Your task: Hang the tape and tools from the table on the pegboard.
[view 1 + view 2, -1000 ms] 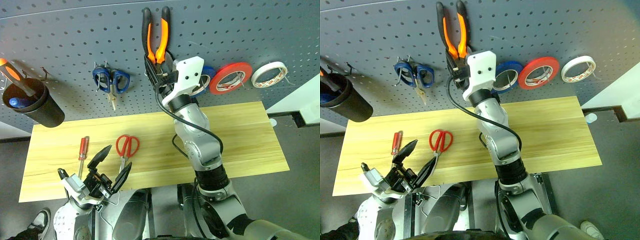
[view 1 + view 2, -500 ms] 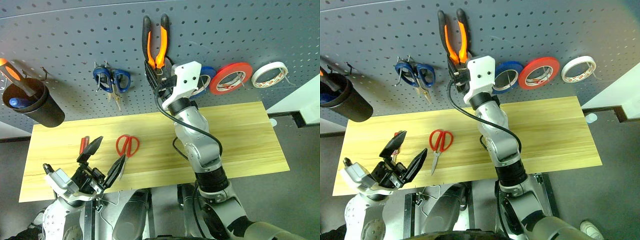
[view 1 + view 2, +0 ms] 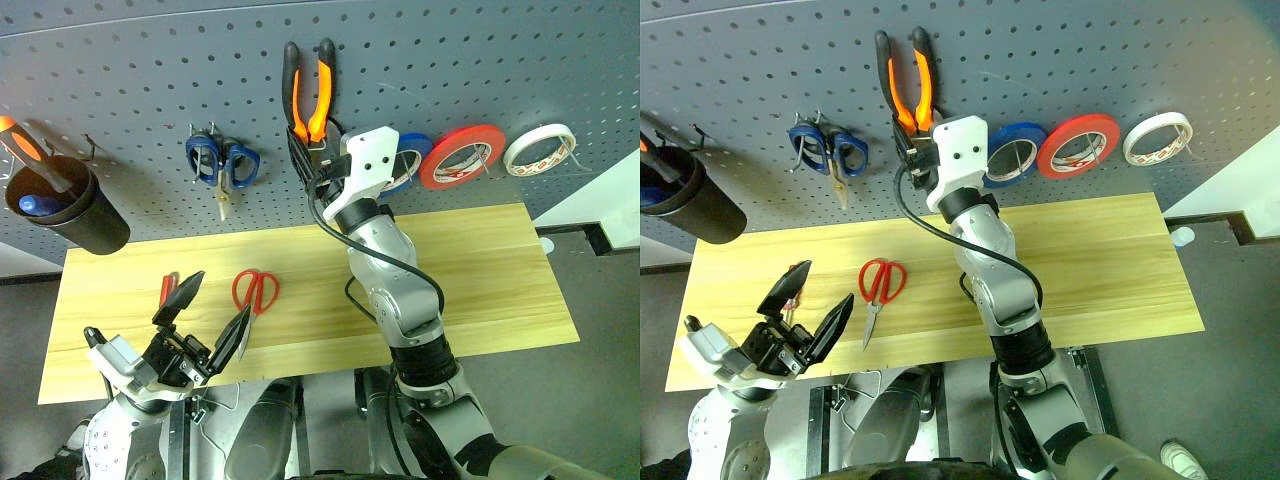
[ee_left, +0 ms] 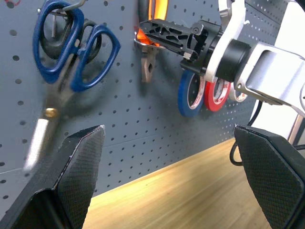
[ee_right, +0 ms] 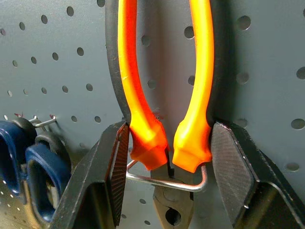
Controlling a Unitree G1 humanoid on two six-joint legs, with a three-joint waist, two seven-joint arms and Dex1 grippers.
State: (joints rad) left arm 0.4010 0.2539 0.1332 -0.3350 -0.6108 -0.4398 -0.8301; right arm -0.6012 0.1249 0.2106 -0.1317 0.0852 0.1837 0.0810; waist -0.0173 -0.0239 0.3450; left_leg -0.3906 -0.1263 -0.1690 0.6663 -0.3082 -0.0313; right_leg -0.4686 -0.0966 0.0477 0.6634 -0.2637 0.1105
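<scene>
The pliers (image 3: 310, 88) with orange-and-black handles hang nose down on a wire hook (image 5: 167, 183) of the dark grey pegboard (image 3: 130, 80). My right gripper (image 5: 167, 143) is shut on the pliers, one pad against the outside of each handle just above the hook. Red-handled scissors (image 3: 255, 290) lie on the yellow wood table (image 3: 480, 270). Beside them the small red screwdriver (image 3: 167, 290) is partly hidden behind my left gripper (image 3: 215, 305). That gripper is open and empty over the table's front left. The whitish tape (image 3: 538, 148) hangs on the board at the far right.
Blue-handled scissors (image 3: 222, 160) hang left of the pliers. A blue roll (image 3: 1015, 155) and a red roll (image 3: 460, 155) hang to the right. A black cup (image 3: 65, 205) on the board's left holds an orange-and-black screwdriver (image 3: 20, 145). A white surface (image 3: 600, 200) adjoins the table's right end.
The pliers have sunk a little on the board with my right gripper, down onto the hook. My left gripper has drawn back to the left and risen slightly, staying open.
</scene>
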